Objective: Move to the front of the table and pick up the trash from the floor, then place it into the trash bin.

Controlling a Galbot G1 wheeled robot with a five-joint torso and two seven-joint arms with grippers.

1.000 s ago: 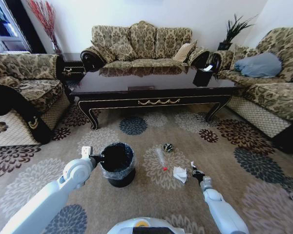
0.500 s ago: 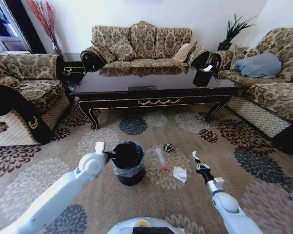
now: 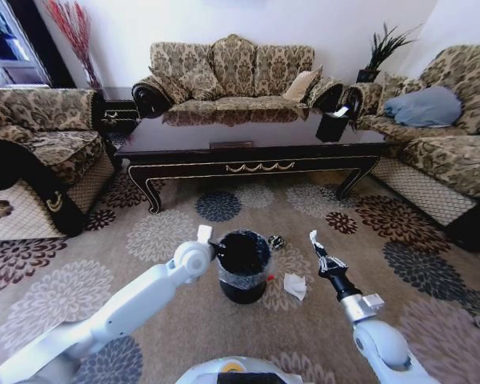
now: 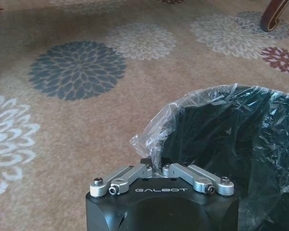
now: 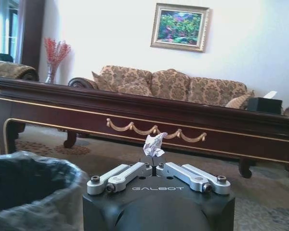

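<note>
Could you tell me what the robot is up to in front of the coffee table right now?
It is clearing litter off the carpet. The left gripper is shut on the bag liner at the rim of the trash bin, holding it beside the remaining litter. The right gripper is raised and shut on a scrap of white paper. Another crumpled white piece lies on the carpet between bin and right arm.

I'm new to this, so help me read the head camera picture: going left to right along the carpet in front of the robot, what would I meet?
left gripper → trash bin → crumpled white paper → right gripper, pinching a paper scrap.
</note>
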